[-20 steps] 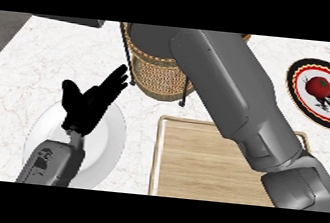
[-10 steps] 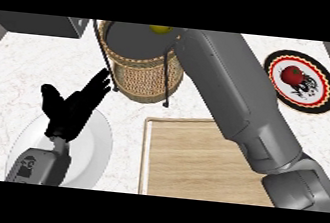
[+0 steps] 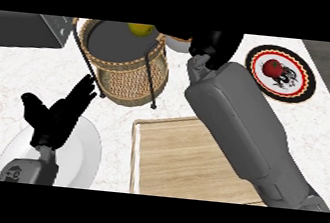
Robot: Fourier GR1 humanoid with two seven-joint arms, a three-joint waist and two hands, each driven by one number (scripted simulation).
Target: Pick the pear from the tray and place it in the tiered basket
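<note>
The pear (image 3: 140,29), yellow-green, sits at the far rim of the tiered basket's (image 3: 127,77) top tier, only partly in view at the upper edge of the scene. The basket is woven wicker with dark upright rods and a grey tray on top, and it stands near the tabletop's (image 3: 311,127) far edge, left of centre. Just right of the pear the right hand (image 3: 213,44) hangs over the basket's far right side, above a white bowl (image 3: 176,43); whether its fingers are spread or curled cannot be told, and it does not visibly hold the pear. Its grey forearm runs back toward the near right corner across the wooden tray (image 3: 185,160), which lies near the tabletop's near edge. The left hand (image 3: 58,116) rests with fingers straight and spread, pointing up, over a white plate (image 3: 83,151) near the near left corner. A red-rimmed plate (image 3: 299,86) with a tomato (image 3: 273,67) lies toward the far right corner. A grey toaster (image 3: 20,30) stands at the far left corner.
</note>
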